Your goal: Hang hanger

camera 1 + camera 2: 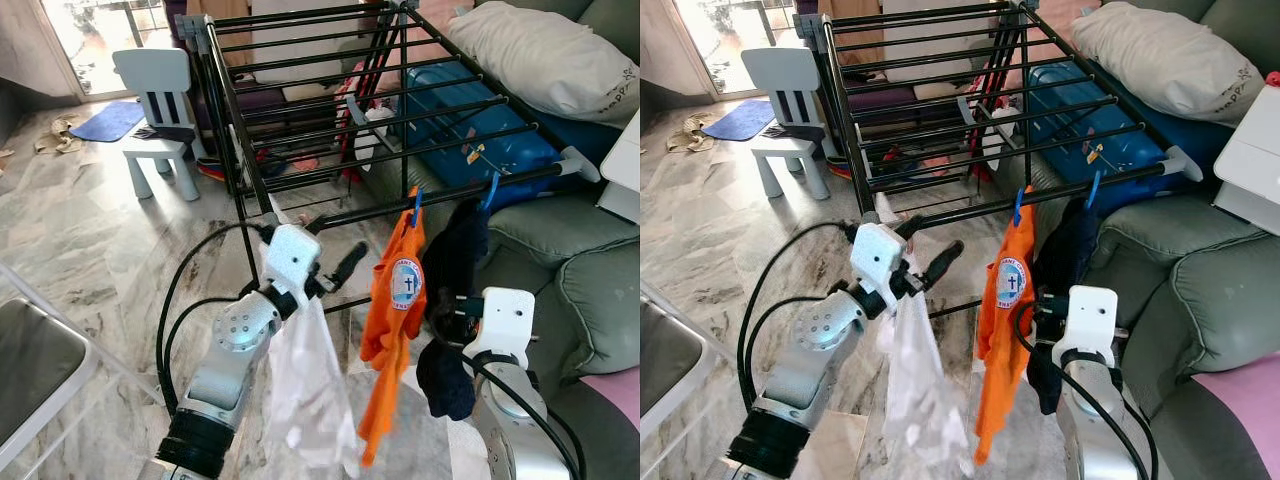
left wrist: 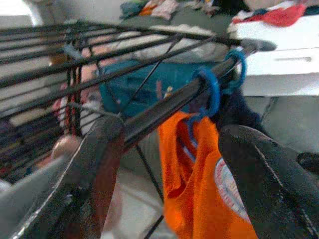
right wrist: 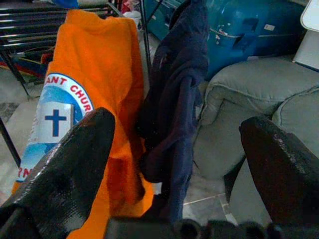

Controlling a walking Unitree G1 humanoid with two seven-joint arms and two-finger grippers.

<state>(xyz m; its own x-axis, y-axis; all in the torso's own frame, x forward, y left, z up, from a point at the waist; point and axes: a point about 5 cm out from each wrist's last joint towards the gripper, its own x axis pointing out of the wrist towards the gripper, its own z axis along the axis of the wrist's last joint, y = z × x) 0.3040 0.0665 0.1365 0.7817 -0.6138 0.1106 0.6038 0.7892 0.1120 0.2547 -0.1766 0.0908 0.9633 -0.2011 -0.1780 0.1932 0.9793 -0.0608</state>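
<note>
The left gripper (image 1: 335,272) was raised just below the front rail of the black metal drying rack (image 1: 300,130), its two long black fingers (image 2: 94,169) apart in the left wrist view, with the rail crossing between and beyond them. A white, thin, translucent garment (image 1: 305,390) hung down directly beneath this gripper, and something pale lay by the near finger in the left wrist view, but whether the fingers actually pinched a hanger could not be told. Just to the right of the left gripper, an orange shirt with a round white-and-blue badge (image 1: 398,300) hung from the front rail on a blue plastic hanger hook (image 2: 212,89). Beside it, further right, a dark navy garment (image 1: 455,260) hung from a second blue hook (image 1: 490,190) on the same rail. The right gripper (image 3: 174,164) sat lower, facing these two hanging clothes, its black fingers spread wide and holding nothing; the navy cloth hung between them but beyond the tips. Behind the rack, past both grippers, a blue hard-shell suitcase (image 1: 480,130) lay under the rails, and a grey-green sofa (image 1: 560,260) with a white pillow (image 1: 540,55) stood to the right of the right gripper. Far off to the left of the left gripper, a small pale-blue child's chair (image 1: 160,110) stood on the marble-patterned tile floor (image 1: 80,260).
</note>
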